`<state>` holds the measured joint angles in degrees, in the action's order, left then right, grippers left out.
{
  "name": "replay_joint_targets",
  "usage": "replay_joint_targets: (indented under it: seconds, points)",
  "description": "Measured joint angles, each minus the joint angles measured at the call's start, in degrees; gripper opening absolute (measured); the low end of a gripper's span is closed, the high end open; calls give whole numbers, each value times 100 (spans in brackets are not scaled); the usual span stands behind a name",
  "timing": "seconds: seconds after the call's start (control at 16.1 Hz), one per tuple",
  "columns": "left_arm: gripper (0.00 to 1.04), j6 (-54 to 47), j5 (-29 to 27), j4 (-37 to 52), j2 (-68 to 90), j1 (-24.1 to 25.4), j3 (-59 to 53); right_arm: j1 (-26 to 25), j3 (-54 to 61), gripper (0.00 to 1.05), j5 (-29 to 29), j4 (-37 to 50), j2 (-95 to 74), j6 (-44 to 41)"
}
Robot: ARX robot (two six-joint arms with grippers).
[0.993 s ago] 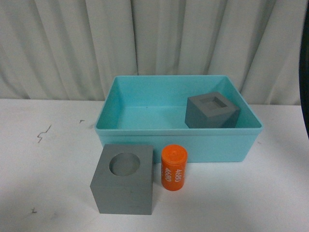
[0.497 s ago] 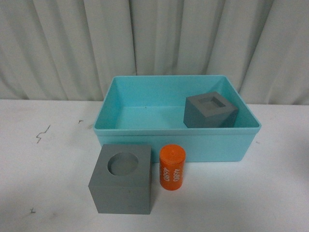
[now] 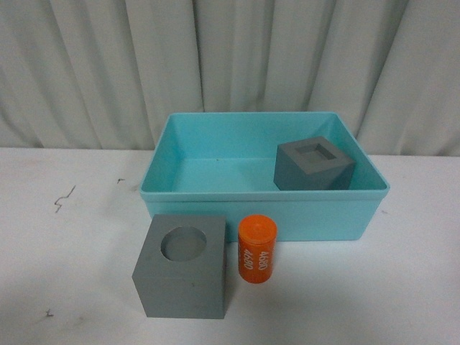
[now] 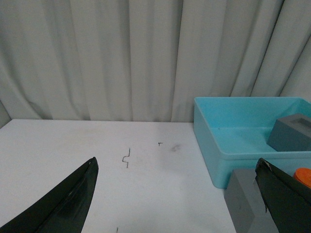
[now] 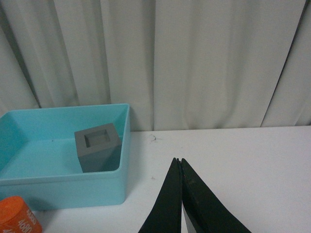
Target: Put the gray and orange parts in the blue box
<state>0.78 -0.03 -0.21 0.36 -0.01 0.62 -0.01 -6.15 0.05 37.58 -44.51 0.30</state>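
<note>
1. Compared with a second ago, everything sits a shade further left in the front view, and the dark sliver at its right edge is gone. The white digits on the orange cylinder (image 3: 257,251) seem turned, though they are too small to be sure.
2. The white bench (image 3: 72,244) is scuffed, with a dark squiggle (image 3: 65,198) on its left. A pleated pale curtain (image 3: 215,57) hangs behind.
3. The blue box (image 3: 262,194) stands towards the back of the bench. The square-recess gray cube (image 3: 313,164) sits inside it, near the right wall.
4. The round-recess gray cube (image 3: 183,266) and the cylinder stand upright before the box's front wall, just beside each other but apart.
5. Open bench lies on both sides of the box.
6. The left tool (image 4: 176,162) is spread wide over bare bench. The right tool (image 5: 178,162) is pressed together.
</note>
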Motion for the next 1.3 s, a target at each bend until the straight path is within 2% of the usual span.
replay_joint_targets:
  seconds: [0.43, 0.5, 0.93, 1.3]
  points:
    - [98, 0, 2, 0, 2, 0, -2, 0, 345, 2, 0, -715, 1106, 0]
    - [98, 0, 2, 0, 0, 0, 0, 0, 509, 2, 0, -437, 1150, 0]
    - [98, 0, 2, 0, 0, 0, 0, 0, 549, 2, 2, -1895, 2608, -2]
    - [98, 0, 2, 0, 2, 0, 0, 0, 549, 2, 2, -2592, 3285, -2]
